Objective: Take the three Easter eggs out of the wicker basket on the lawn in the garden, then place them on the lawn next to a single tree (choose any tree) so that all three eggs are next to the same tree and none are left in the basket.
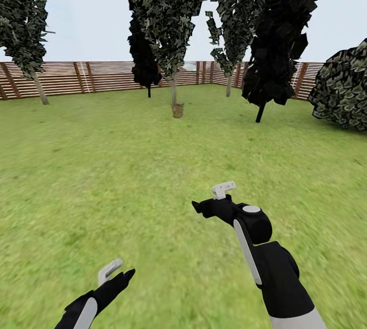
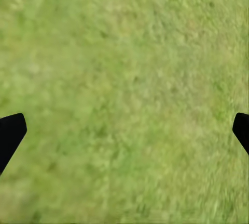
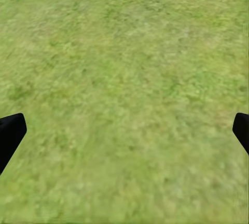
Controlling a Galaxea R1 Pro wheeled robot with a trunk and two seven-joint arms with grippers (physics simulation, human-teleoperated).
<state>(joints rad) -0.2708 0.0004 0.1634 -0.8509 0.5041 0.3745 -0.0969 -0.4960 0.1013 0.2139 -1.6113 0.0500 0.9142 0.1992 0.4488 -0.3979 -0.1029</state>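
Far across the lawn (image 1: 153, 166), a basket (image 1: 177, 110) sits at a tree (image 1: 173, 87) base; eggs too small to tell. Both end effectors, left (image 2: 124, 130) and right (image 3: 124, 130), hang wide and empty over grass, probably ready for picking.

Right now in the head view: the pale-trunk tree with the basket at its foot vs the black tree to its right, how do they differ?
The pale-trunk tree has a mottled green crown; the black tree is almost wholly black. The pale-trunk tree's trunk is light grey-beige and upright, with the wicker basket at its foot; the black tree's is thin, dark and leaning, with bare lawn beneath. Both stand on grass before the slatted fence.
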